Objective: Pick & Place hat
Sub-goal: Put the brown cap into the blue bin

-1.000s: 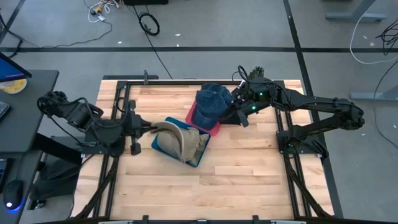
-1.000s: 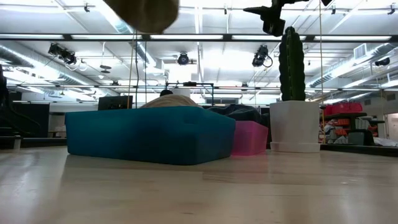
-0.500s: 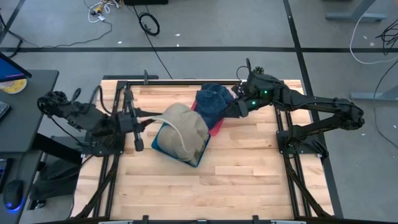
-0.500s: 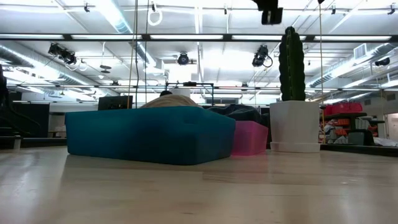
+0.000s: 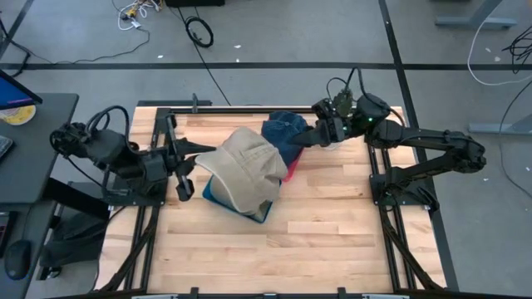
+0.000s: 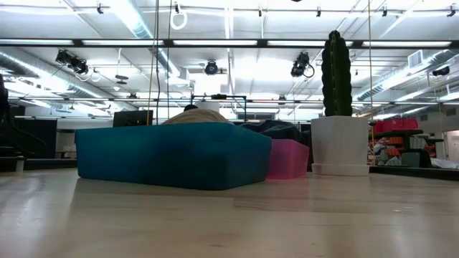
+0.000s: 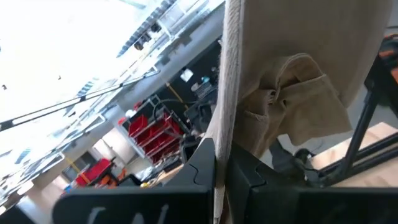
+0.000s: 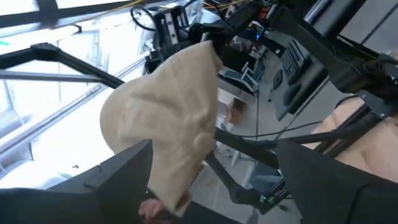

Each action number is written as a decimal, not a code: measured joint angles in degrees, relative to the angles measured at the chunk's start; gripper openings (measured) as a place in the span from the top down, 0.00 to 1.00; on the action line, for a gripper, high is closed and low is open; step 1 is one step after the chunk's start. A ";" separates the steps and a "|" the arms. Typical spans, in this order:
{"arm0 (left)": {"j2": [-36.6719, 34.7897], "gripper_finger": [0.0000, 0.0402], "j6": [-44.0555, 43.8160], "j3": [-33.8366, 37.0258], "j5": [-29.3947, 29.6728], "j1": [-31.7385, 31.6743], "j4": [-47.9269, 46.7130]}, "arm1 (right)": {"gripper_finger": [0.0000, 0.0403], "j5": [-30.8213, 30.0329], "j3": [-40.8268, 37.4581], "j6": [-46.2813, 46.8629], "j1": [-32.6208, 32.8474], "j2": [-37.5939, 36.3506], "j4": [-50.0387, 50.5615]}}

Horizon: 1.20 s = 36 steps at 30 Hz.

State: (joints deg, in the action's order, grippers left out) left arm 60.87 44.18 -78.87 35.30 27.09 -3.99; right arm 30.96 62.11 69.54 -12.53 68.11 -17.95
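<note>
High view: left gripper [image 5: 193, 154] clamped on the tan hat [image 5: 243, 170] brim, hat aloft over the teal bin [image 5: 263, 211]; right gripper [image 5: 316, 133] spread wide near its far side; left wrist view: brim pinched edge-on between fingers [image 7: 200, 163]

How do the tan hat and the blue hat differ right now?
The tan hat is lifted clear, pinched by its brim in the left gripper; the blue hat lies over the pink bin, held by nothing. The right gripper is high above the blue hat, its jaws open. The tan hat hangs over the teal bin and looks spread wide; the blue hat looks crumpled. Both are soft caps.
</note>
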 joint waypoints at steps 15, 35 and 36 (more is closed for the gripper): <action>3.74 0.97 -0.42 0.02 -6.46 -6.65 0.41 | 0.12 -0.39 -0.02 9.40 3.30 10.81 -29.80; 3.83 0.96 -4.57 0.00 -7.44 -8.65 -2.16 | 0.55 1.59 -0.02 4.94 5.19 10.98 -36.46; 3.83 0.96 -4.79 0.00 -7.45 -8.65 -2.20 | 0.60 1.62 -0.02 4.77 5.20 10.98 -36.74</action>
State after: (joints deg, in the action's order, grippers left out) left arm 64.71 39.40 -78.87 27.85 18.44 -6.20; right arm 32.58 62.08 74.31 -7.33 79.09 -54.68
